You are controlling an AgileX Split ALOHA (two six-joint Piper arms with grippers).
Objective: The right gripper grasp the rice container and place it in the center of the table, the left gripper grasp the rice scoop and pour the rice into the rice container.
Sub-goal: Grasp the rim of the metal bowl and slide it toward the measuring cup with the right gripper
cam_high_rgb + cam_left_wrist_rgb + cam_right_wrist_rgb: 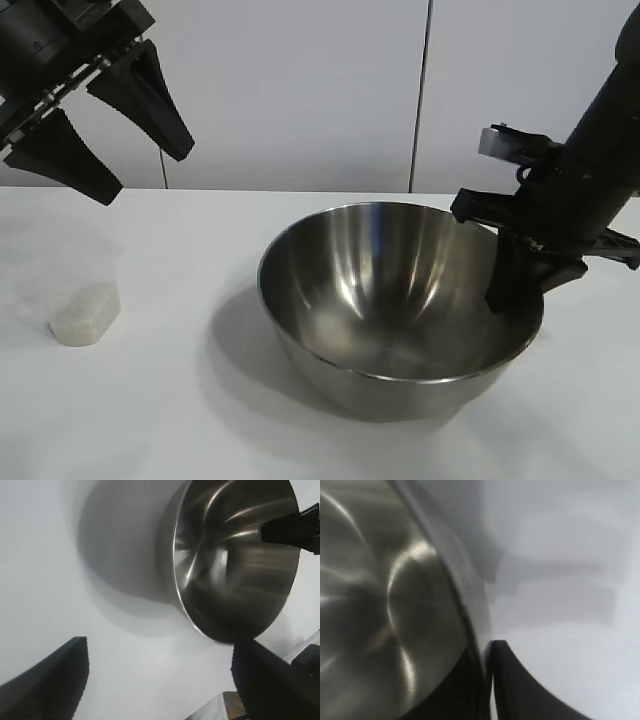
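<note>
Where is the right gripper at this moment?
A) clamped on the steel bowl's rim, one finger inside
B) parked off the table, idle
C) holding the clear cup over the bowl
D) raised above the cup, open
A: the right gripper is shut on the rim of the rice container, with one finger inside the wall and the other outside; the right wrist view shows the rim pinched between them.

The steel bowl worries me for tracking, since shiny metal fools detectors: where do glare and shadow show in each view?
Exterior view: the bowl has bright streaks inside and throws a soft shadow left onto the table. Left wrist view: streaked highlights in the bowl, with a broad blurred shadow beside it. Right wrist view: curved glare on the bowl's wall, and the right end effector at the rim is blurred.
</note>
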